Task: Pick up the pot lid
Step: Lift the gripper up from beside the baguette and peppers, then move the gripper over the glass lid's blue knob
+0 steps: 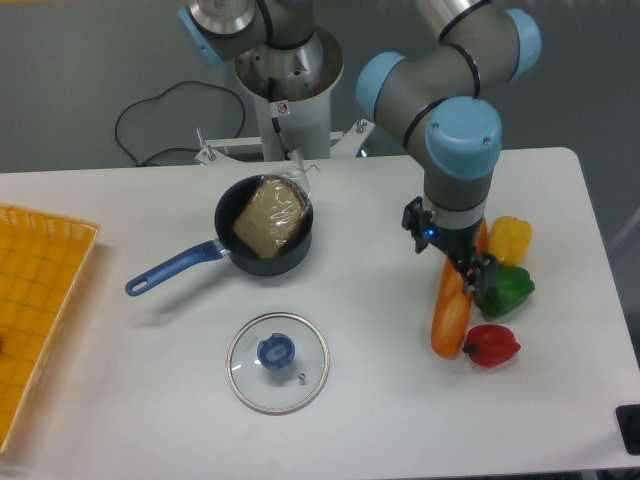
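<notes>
single view from above the table [380, 400], steeply down toward the arm [465, 130], mid-distance

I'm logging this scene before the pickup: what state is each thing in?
Two-finger robot hand: open, gripping nothing
Black round pan with blue handle: upright, uncovered
Brown slab in clear plastic: inside the pan
Clear round lid with blue knob: flat, knob up
Long orange baguette: lying, partly hidden
Shiny red pepper: lying
Dark green pepper: lying
Yellow pepper: lying
</notes>
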{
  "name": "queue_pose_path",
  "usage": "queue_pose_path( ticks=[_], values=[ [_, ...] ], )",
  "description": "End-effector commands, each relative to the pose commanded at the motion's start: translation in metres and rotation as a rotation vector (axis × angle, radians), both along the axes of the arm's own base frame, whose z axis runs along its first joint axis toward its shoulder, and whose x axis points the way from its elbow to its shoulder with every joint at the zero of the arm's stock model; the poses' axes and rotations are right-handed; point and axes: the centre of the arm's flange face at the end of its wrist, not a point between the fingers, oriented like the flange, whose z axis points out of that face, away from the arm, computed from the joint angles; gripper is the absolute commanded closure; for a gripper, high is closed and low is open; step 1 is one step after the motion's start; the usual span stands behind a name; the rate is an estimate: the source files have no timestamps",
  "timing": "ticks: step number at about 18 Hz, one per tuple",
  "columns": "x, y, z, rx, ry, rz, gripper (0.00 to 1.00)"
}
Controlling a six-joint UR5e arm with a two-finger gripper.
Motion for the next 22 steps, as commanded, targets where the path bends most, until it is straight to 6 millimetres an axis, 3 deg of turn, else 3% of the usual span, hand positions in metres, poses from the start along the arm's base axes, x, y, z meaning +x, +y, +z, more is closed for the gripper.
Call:
queue_pose_path(
  ticks=[10,15,22],
  values=[
    [0.011,0.021,-0.025,0.073,-0.075,0.313,0.00],
    [0.031,0.043,-0.039,0.075,-0.098,0.500,0.00],
    [0.068,0.075,-0.046,0.093,-0.152,0.501,0.00]
  ],
)
